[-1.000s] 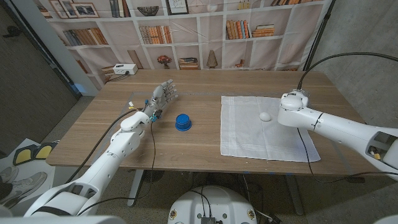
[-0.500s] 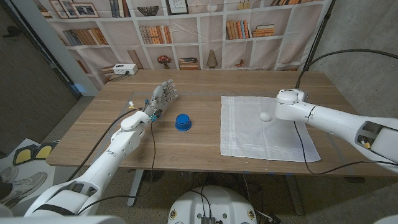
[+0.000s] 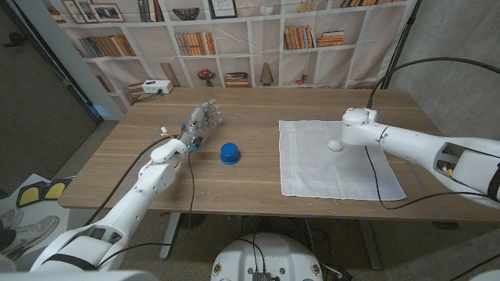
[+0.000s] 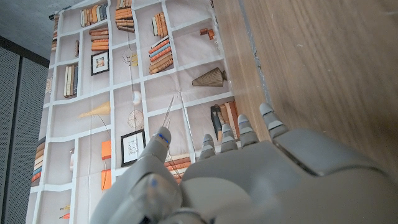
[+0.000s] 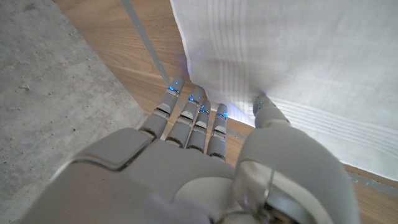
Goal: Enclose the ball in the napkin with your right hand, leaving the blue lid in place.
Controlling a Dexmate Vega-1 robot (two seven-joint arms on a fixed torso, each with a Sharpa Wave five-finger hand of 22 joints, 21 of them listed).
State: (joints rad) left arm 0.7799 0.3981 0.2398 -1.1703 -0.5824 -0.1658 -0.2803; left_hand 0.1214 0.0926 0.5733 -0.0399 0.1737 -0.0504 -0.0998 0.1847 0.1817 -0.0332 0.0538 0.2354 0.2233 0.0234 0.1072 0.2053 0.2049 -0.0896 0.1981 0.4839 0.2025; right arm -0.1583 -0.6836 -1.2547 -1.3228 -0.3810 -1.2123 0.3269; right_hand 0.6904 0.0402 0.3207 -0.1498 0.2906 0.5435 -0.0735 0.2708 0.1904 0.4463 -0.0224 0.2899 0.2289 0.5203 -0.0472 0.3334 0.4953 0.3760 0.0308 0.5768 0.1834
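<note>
Nearest, the napkin (image 3: 337, 160) has shifted slightly on the table since a second ago. The ball (image 3: 334, 145) sits on it, uncovered. My right hand (image 5: 205, 155) has advanced to the cloth's far edge, fingers (image 5: 186, 118) together, thumb on the hem; I judge a fold imminent. Beyond, the blue lid (image 3: 229, 153) is undisturbed. My left hand (image 3: 205, 119) stands idle, fingers loosely apart.

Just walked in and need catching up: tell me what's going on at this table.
A two-armed robot is working on a white napkin spread on the wooden table, with a small white ball lying on it. The right robot hand is at the napkin's edge, fingertips touching the cloth; nothing is folded yet. The left robot hand waits open near the blue lid.
</note>
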